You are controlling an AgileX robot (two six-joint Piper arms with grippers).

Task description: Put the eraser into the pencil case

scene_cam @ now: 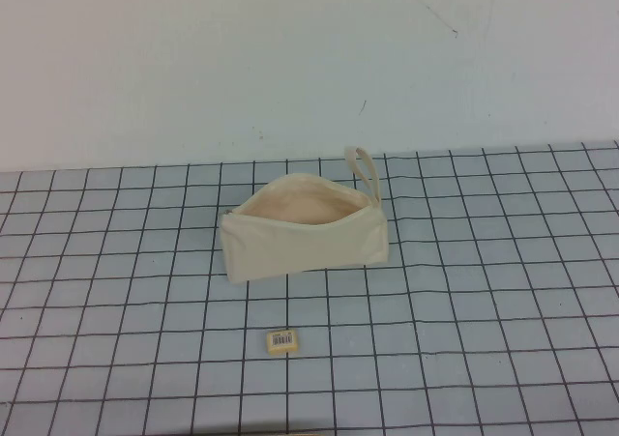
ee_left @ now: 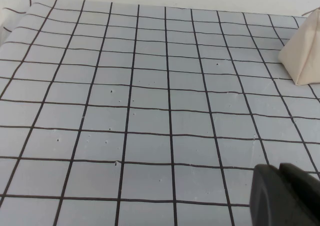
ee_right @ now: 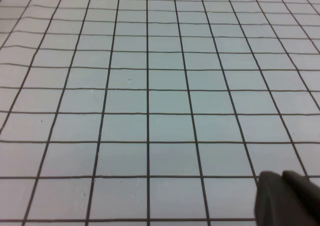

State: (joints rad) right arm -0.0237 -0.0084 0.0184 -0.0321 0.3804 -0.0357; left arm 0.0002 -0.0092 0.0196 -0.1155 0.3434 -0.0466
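The cream-white pencil case (scene_cam: 305, 247) stands unzipped in the middle of the table in the high view, its peach lining showing and its loop strap (scene_cam: 364, 170) at the far right end. The small pale yellow eraser (scene_cam: 281, 340) with a barcode label lies on the mat in front of the case, apart from it. Neither arm shows in the high view. My left gripper (ee_left: 279, 168) is shut and empty over bare mat, with a corner of the pencil case (ee_left: 305, 55) off to one side. My right gripper (ee_right: 281, 176) is shut and empty over bare mat.
A grey mat with a black grid (scene_cam: 484, 291) covers the table. A white wall (scene_cam: 290, 59) rises behind the mat's far edge.
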